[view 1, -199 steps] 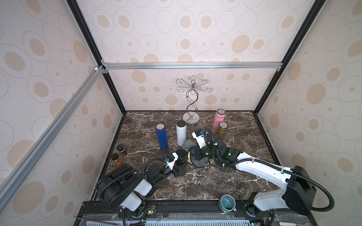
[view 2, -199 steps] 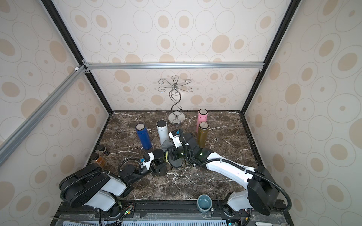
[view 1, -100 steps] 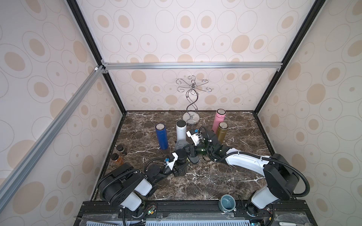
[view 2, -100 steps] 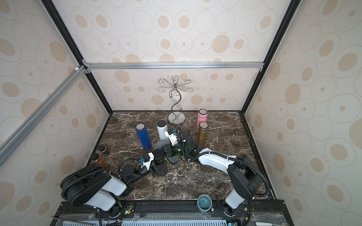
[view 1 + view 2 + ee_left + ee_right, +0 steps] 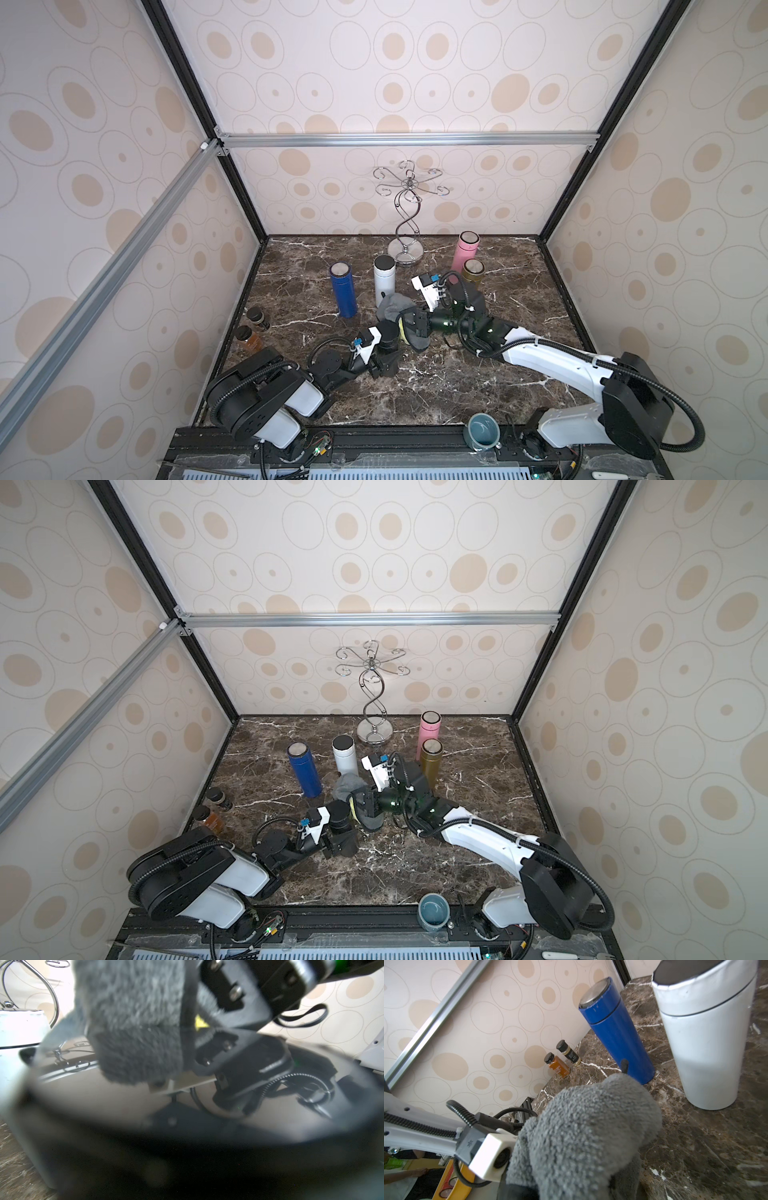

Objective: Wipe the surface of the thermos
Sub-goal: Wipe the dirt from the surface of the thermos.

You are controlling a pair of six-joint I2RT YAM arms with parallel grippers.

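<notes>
Gripping the black thermos low on its body, the left gripper is clamped around it in both top views. The flask stands upright on the marble tabletop, in the front half of the table. The right gripper is closed on a grey cloth, which lies against the thermos's top on the side facing the right arm. Behind them stand a blue thermos, a white thermos, a gold thermos and a pink thermos. A wire stand rises at the back wall, and two small bottles sit by the left wall.

From the left wrist, the thermos's glossy black lid fills the frame, blurred and mirroring what hangs over it. The cloth hangs onto its far edge, pinched in the right gripper's black fingers.

From the right wrist, the cloth covers the black thermos, and only one black fingertip shows past it. The blue thermos and white thermos stand beyond.
</notes>
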